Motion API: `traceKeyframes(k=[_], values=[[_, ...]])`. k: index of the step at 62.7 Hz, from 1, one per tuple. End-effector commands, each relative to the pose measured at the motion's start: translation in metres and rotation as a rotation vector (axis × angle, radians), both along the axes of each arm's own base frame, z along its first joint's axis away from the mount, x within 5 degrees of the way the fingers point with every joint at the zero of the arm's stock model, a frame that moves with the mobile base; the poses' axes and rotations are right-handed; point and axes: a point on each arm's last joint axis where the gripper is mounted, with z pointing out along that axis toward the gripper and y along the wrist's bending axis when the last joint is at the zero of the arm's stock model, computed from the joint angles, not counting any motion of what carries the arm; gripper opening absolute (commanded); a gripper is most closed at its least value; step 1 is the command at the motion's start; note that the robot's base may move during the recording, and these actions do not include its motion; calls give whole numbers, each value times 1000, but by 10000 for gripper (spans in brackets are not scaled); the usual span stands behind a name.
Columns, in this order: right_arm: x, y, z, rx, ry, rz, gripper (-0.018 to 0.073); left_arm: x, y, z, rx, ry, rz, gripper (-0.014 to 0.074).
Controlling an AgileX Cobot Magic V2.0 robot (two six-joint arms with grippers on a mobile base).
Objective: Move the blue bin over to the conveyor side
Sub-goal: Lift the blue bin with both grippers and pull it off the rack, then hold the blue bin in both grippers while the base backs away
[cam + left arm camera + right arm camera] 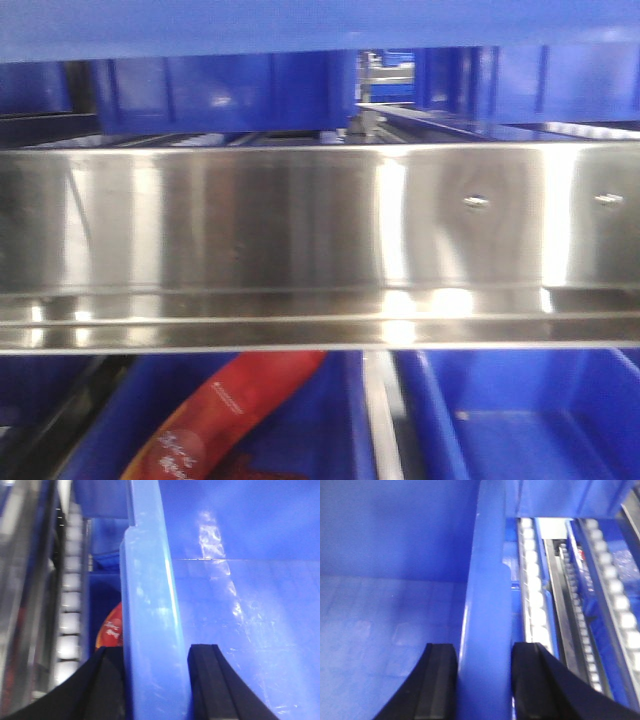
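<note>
Both narrow-spread: L pincer (155, 652) & R pincer (484, 650) each pinch blue bin (250, 605) wall.

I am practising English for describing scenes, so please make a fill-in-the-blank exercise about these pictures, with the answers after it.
1. The left gripper and the right gripper each hold a wall of the blue bin ____ their two fingers.
2. The packet lying in a lower bin in the front view is ____ in colour.
3. The white rows beside the blue bin in the right wrist view are made of small ____.

Missing words: between; red; rollers.
</note>
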Motion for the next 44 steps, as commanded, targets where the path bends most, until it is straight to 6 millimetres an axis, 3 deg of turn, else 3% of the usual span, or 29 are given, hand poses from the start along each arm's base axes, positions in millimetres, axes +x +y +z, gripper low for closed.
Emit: traceKeyframes(k=[1,44], values=[[-5,-3,16,6,-135,-1,-79,-6,-3,16,-26,-122,-24,-20],[-5,-3,16,6,-135,-1,-79,-6,-3,16,-26,-122,-24,-20]])
